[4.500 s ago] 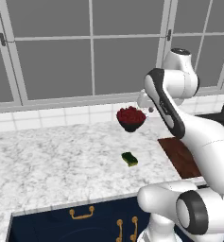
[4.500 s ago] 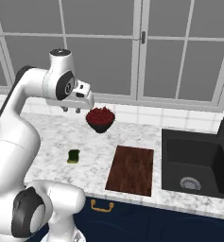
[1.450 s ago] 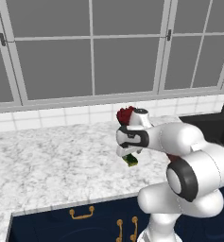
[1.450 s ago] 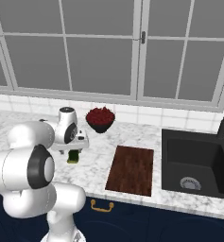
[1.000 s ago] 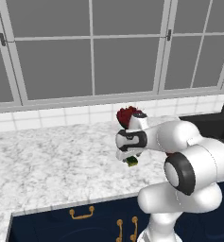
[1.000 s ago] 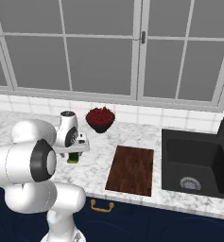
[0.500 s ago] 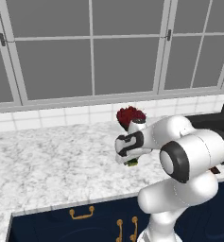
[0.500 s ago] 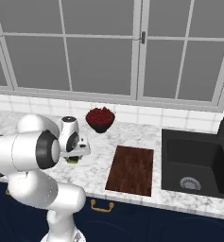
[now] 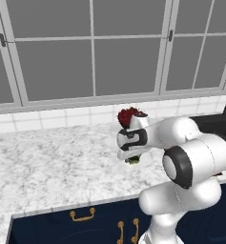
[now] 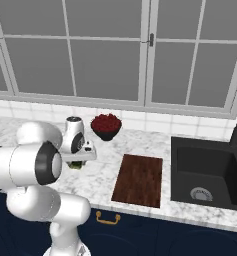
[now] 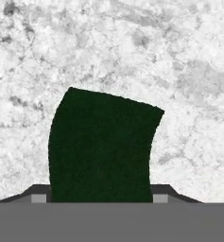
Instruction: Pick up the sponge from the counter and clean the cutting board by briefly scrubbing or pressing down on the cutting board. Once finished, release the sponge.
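The sponge (image 11: 104, 146) is held just off the marble counter (image 11: 179, 71), dark green top up, right in front of the hand camera. My gripper (image 11: 101, 197) is closed on it, one dark fingertip at each side of the sponge's near end. From the base, only a sliver of the sponge (image 9: 132, 161) (image 10: 77, 164) peeks out beneath the hand (image 9: 131, 153) (image 10: 80, 156). The dark reddish-brown cutting board (image 10: 139, 179) rests flat on the counter to the right of the hand, apart from the sponge.
A dark bowl of red fruit (image 10: 106, 125) (image 9: 128, 116) stands behind the hand near the tiled wall. The black sink (image 10: 210, 170) with its faucet is right of the board. Navy cabinets with gold handles (image 10: 106, 218) run below the counter edge.
The arm has come down from high above the counter to the sponge, rising a little over the last second. The sponge has risen a little with the hand.
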Robot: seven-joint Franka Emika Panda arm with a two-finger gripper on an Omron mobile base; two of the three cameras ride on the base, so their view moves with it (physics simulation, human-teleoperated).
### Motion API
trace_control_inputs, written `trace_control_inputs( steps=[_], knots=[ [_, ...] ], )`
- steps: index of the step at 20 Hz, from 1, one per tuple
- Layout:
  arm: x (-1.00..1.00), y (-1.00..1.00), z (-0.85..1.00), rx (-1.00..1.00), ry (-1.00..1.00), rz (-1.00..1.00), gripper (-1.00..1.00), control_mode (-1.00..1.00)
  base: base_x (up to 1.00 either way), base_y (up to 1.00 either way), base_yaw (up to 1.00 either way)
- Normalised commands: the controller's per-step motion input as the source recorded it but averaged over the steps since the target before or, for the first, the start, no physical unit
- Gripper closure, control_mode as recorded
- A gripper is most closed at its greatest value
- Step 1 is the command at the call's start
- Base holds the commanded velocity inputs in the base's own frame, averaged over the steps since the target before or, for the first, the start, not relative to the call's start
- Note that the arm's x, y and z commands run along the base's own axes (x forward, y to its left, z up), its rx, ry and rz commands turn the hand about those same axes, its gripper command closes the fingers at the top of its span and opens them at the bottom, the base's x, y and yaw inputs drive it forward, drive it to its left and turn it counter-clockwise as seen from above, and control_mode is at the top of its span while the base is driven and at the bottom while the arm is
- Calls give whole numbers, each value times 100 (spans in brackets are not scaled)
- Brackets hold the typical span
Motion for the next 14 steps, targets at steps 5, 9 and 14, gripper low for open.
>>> trace_control_inputs(
  steps=[5, 9, 14],
  knots=[
    [-68, -28, 99, 0, -7, 0, 100, -100, 0, 0, 0],
    [-53, -55, 89, 1, 0, 0, 100, -100, 0, 0, 0],
    [-74, -86, 21, 3, 0, 0, 100, -100, 0, 0, 0]
  ],
)
